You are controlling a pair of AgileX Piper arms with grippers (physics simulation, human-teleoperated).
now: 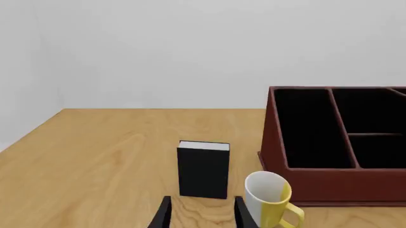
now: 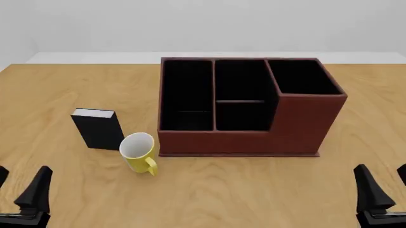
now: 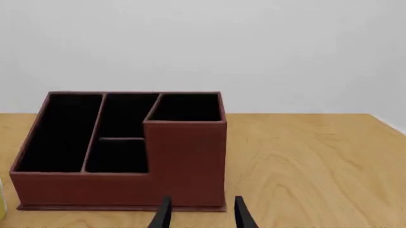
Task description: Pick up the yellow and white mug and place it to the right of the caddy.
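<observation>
The yellow and white mug [image 2: 138,153] stands upright on the table, just off the front left corner of the caddy [image 2: 241,141], its handle angled to the right and toward me. The caddy is a large reddish-brown organizer with black compartments and a taller section on its right. In the left wrist view the mug [image 1: 269,199] sits just beyond one fingertip, beside the caddy [image 1: 343,183]. My left gripper [image 2: 19,187] is open and empty at the near left edge, well short of the mug. At the near right my right gripper [image 2: 385,187] is also open and empty, facing the caddy [image 3: 184,161].
A small black book-like box [image 2: 98,128] stands upright left of the mug, straight ahead of the left gripper [image 1: 203,213]. Bare wooden table [image 2: 362,118] lies to the right of the caddy. A white wall closes the far side.
</observation>
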